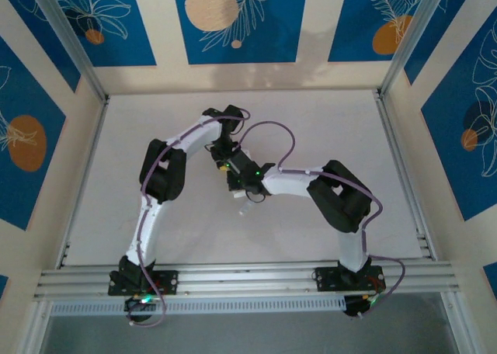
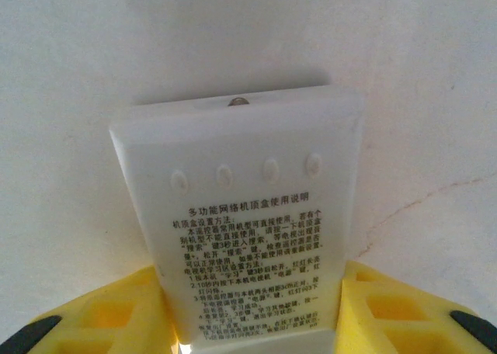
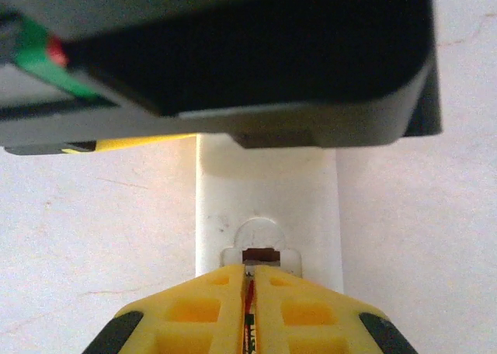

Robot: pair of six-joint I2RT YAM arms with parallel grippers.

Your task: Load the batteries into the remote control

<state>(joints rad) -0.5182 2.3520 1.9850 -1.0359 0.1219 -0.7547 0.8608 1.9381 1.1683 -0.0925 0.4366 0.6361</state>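
Observation:
In the left wrist view the white remote control (image 2: 241, 183) lies back-side up, with printed black text and a row of small bumps. My left gripper (image 2: 252, 327) is shut on its near end, a yellow finger on each side. In the right wrist view my right gripper (image 3: 250, 270) is shut, its tips against a rounded latch recess on the remote (image 3: 268, 199). A battery (image 3: 250, 314) shows as a red and green label strip in the slit between the fingers. A brown end pokes out at the tips. From above, both grippers (image 1: 225, 166) (image 1: 239, 187) meet mid-table.
The left arm's black wrist housing (image 3: 233, 51) hangs close above the remote's far part in the right wrist view. A small white piece (image 1: 243, 209) lies on the white table (image 1: 116, 214) just below the grippers. Metal frame posts and walls bound the table.

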